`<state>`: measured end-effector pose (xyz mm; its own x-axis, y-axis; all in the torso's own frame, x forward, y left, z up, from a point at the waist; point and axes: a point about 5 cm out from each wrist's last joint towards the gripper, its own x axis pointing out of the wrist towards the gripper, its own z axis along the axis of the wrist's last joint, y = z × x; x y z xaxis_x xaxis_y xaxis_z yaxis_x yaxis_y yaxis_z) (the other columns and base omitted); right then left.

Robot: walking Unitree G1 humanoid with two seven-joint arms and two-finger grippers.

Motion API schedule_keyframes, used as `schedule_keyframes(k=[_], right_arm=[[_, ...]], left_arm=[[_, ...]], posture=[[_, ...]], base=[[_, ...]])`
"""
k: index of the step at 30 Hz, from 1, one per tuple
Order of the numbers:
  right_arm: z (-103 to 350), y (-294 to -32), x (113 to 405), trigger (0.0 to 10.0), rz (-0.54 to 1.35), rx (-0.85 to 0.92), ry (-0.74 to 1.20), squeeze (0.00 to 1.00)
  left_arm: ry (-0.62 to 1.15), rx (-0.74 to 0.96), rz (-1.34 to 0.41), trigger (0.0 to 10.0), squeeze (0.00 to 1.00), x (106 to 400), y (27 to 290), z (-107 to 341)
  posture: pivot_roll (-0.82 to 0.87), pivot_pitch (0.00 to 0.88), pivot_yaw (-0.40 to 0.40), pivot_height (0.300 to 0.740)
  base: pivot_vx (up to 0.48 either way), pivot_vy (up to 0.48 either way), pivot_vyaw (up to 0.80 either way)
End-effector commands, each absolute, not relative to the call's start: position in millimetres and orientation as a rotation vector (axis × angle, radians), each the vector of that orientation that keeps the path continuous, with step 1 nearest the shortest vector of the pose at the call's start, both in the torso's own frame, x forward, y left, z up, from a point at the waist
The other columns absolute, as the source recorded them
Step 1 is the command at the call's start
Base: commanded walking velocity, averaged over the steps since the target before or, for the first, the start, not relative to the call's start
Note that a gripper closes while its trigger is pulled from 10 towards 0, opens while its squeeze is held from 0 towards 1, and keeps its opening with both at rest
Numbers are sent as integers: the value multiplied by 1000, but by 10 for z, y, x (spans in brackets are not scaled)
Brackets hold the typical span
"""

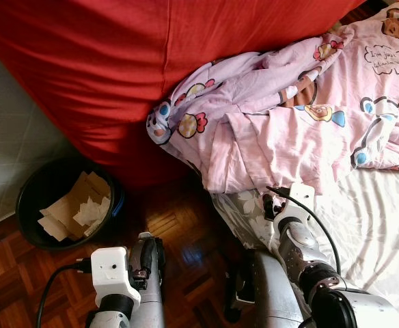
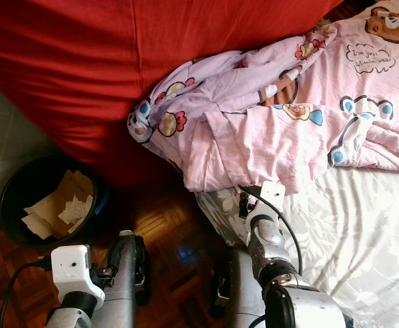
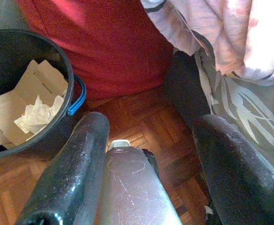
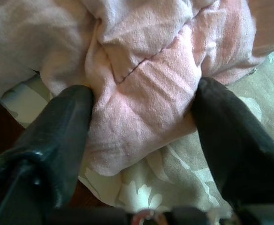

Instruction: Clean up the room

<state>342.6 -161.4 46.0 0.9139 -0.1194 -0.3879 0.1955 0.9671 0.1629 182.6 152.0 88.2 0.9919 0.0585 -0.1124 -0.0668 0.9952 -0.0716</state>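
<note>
R gripper (image 4: pixel 141 117) is at the near edge of the pink cartoon-print blanket (image 1: pixel 302 116), on the bed's near-left corner. Its two black fingers (image 4: pixel 57 136) are spread, one each side of a bunched fold of the pink fabric, both touching it; the fold fills the gap but isn't squeezed flat. Can't tell if they're really clamping, so call it open around the fold. Under the fold lies the white bedsheet w/ grey leaf print (image 1: pixel 370 225), which hangs over the bed edge down twd the floor.

The blanket lies crumpled across the right and far-right of the scene, its left end draped against a big red cover (image 1: pixel 117 61) that fills the far left and centre.

L gripper (image 3: pixel 146 154) hangs high over the parquet floor (image 1: pixel 186 232), fingers (image 3: pixel 76 164) apart, holding nothing.

Near-left on the floor: a black bucket (image 1: pixel 32 188) w/ a blue handle grip (image 3: pixel 78 96), just beside the red cover. Inside it are cardboard pieces (image 1: pixel 70 205) and crumpled white paper (image 3: pixel 36 115).
</note>
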Motion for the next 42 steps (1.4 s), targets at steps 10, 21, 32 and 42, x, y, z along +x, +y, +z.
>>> schedule_keyframes(k=[10, 21, 32, 42], right_arm=[[253, -1651, 3265, 0, -180, 208, 457, 0], [162, -1605, 3180, 0, -113, 198, 463, 0], [136, -1792, 3108, 0, -138, 223, 413, 0], [69, -1906, 2997, 0, -154, 235, 389, 0]], left_arm=[[168, -78, 81, 10000, 0, 1739, 1504, 783], [198, -83, 88, 10000, 0, 1845, 1495, 604], [234, -53, 94, 10000, 0, 2217, 1659, 305], [332, -11, 91, 10000, 0, 2390, 1809, 8]], posture=[[273, 493, -35, 615], [221, 432, -59, 615], [129, 251, -63, 615], [66, 143, -25, 615]], base=[[0, 0, 0], [0, 0, 0], [0, 0, 0], [0, 0, 0]])
